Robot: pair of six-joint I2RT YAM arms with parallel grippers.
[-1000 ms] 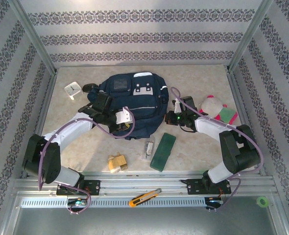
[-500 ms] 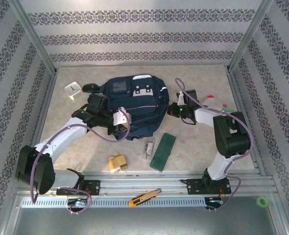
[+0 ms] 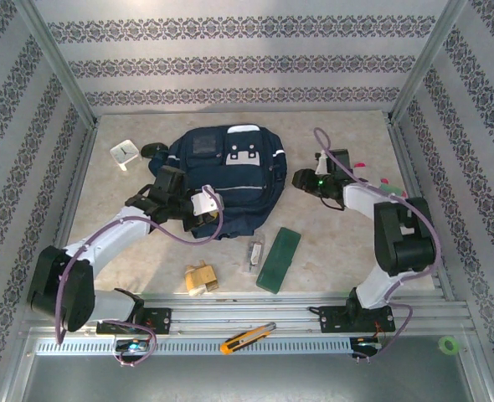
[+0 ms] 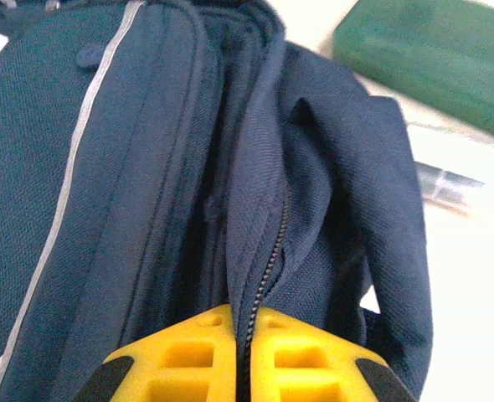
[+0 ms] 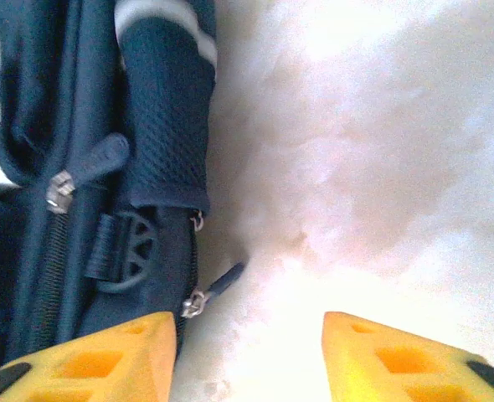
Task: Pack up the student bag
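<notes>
Entry 1, student bag point(image 3: 230, 180): it lay flat at the middle back of the table point(image 3: 331, 243), front upward, with no opening that I could see gaping.

Entry 2, left gripper point(image 4: 244, 322): its fingers were clenched on the bag's zip seam at the near left edge, the zip line running straight between them. Hazard, as I judged it: any pull from that pinch could drag the whole bag instead of parting the seam, since nothing else pinned it down. The thin fabric could also slip free.

Entry 3, right gripper point(image 5: 247, 322): its fingers were spread with nothing between them, just beside the bag's right side. A small zip pull point(image 5: 213, 287) lay close to one finger. Hazard: closing there could catch bare table or the mesh strap rather than the pull.

Entry 4, green case point(image 3: 280, 259): it lay unpacked near the bag's near edge. Hazard: a dragged bag could shove it away.
</notes>
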